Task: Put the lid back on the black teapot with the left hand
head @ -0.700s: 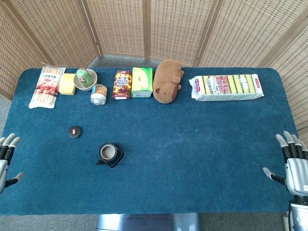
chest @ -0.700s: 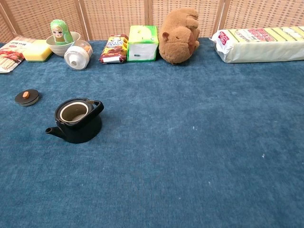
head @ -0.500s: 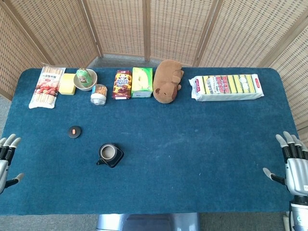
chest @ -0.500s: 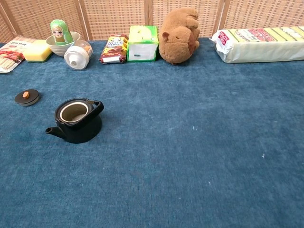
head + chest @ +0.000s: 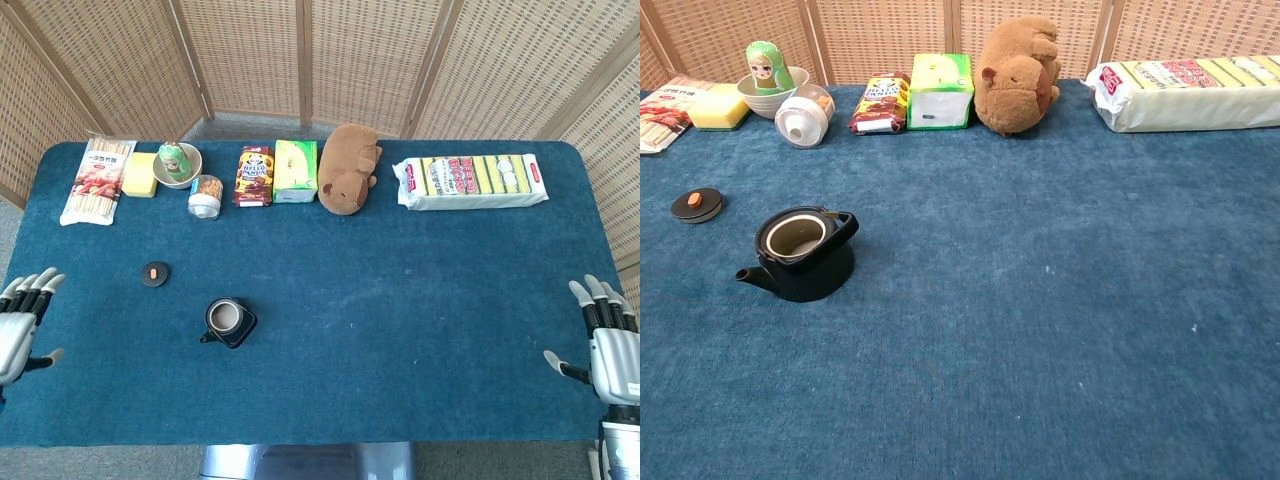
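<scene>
Both robot hands are empty, fingers spread; your left robot hand (image 5: pixel 22 318) has edged in toward the lid (image 5: pixel 154 272), far-left of the open teapot (image 5: pixel 230 321); reach starting.

Your left hand (image 5: pixel 22 322) is on the move — it's come in from the left edge of the table (image 5: pixel 400 300), showing more of itself in the head view than a moment ago, and it sits a touch lower, fingers spread and empty, angled toward the table's middle. Your right hand (image 5: pixel 608 345) has slipped slightly toward the near edge at the right edge — fingers apart, holding nothing.
</scene>
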`<action>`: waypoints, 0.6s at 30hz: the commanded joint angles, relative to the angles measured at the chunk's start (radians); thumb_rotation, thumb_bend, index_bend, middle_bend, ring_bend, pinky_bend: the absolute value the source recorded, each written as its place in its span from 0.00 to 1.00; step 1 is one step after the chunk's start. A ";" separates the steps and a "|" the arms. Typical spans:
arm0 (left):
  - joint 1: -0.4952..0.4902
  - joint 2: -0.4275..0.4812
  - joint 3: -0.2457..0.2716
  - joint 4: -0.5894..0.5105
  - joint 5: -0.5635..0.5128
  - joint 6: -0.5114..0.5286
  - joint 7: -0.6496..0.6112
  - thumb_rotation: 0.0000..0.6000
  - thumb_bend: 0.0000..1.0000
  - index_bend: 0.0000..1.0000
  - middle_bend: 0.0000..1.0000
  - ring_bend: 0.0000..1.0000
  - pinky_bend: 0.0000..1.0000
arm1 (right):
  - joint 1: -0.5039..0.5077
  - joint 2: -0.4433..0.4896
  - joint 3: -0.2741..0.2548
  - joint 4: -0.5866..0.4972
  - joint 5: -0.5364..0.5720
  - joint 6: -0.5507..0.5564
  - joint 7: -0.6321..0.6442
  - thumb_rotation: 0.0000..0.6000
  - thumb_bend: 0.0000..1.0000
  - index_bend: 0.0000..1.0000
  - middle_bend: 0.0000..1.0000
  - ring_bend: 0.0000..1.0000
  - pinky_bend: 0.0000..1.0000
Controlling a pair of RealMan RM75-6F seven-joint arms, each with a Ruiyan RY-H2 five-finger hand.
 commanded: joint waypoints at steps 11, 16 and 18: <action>-0.261 -0.124 -0.146 0.150 -0.205 -0.263 0.154 1.00 0.16 0.36 0.00 0.00 0.01 | 0.011 0.000 0.005 0.005 0.035 -0.039 0.003 1.00 0.06 0.10 0.02 0.01 0.00; -0.311 -0.186 -0.158 0.202 -0.275 -0.314 0.222 1.00 0.16 0.36 0.00 0.00 0.01 | 0.014 0.002 0.010 0.009 0.048 -0.050 0.011 1.00 0.06 0.10 0.02 0.01 0.00; -0.325 -0.211 -0.157 0.221 -0.298 -0.328 0.249 1.00 0.16 0.36 0.00 0.00 0.01 | 0.015 0.002 0.011 0.010 0.053 -0.055 0.014 1.00 0.06 0.10 0.02 0.01 0.00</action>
